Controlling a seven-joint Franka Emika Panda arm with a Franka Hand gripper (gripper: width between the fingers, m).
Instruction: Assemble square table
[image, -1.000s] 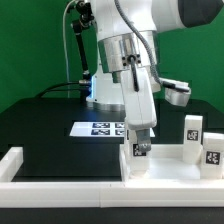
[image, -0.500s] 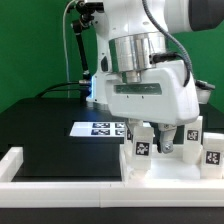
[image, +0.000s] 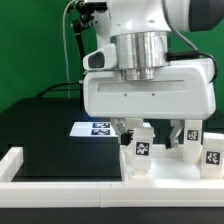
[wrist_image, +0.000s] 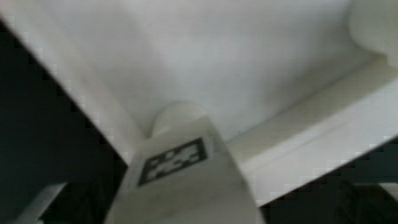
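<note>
Having turned and spread wide since before, the gripper (image: 158, 137) straddles an upright leg (image: 142, 143) without clamping it.

There is one robot arm (image: 140, 40), and two fingers (image: 124, 128) hang under it. Three short white legs show in the exterior view: one leg (image: 141, 143) stands between the fingers, a second leg (image: 191, 136) stands just beyond the right finger, and a third leg (image: 213, 150) stands at the exterior view's right edge. There is one white square panel (image: 160, 170), one marker board (image: 98, 128) on the black table (image: 50, 125), and one white border bar (image: 60, 188) in front.
</note>
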